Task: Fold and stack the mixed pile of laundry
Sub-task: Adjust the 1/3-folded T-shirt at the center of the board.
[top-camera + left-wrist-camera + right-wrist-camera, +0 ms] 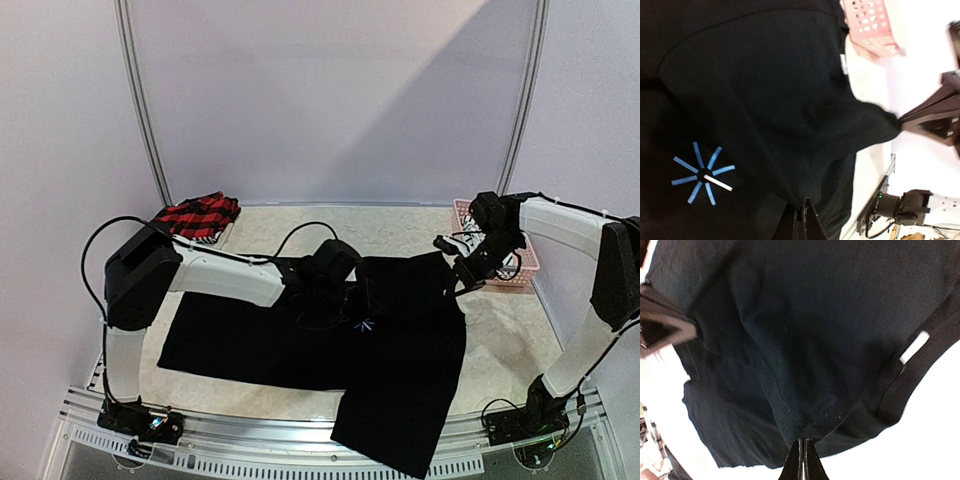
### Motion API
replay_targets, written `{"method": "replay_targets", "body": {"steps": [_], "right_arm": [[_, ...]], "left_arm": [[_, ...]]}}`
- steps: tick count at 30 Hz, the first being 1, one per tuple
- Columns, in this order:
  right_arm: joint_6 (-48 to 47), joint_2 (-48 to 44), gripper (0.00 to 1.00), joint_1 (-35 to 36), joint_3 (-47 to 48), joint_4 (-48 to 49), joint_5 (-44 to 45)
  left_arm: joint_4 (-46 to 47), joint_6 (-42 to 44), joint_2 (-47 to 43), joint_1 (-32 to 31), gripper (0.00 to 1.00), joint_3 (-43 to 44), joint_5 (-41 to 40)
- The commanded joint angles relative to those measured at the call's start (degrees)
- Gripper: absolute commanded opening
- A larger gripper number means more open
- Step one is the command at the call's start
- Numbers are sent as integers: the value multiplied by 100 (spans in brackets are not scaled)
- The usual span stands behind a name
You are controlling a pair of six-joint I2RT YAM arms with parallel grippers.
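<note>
The black T-shirt [400, 380] [765, 100] [815, 315] is lying across the middle of the surface [500, 330]. Its widest stretch is running left to right, and one part is reaching toward the near edge and draping over it. A small logo [362, 325] [702, 172], a burst of blue strokes with one white stroke, is showing on the cloth; no lettering is readable. A white label [843, 64] [915, 347] is sitting at a hemmed edge, too blurred to read.

The left tool [365, 298] [805, 212] is pressing together on a fold near the logo. The right tool [450, 262] [803, 447] is pinching a seam at the shirt's far right corner, pulling it to a peak above the surface.

The plaid piece [200, 215] is resting at the far left corner, and the pink basket [525, 268] [872, 25] is standing at the far right.
</note>
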Motion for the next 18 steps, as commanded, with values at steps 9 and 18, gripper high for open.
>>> {"method": "replay_targets", "body": {"steps": [9, 18], "right_arm": [[-336, 158, 3, -23, -213, -598, -550], [-690, 407, 21, 769, 182, -1237, -837]], "left_arm": [[-490, 2, -220, 141, 0, -219, 464], [-766, 344, -185, 407, 0, -226, 511]]}}
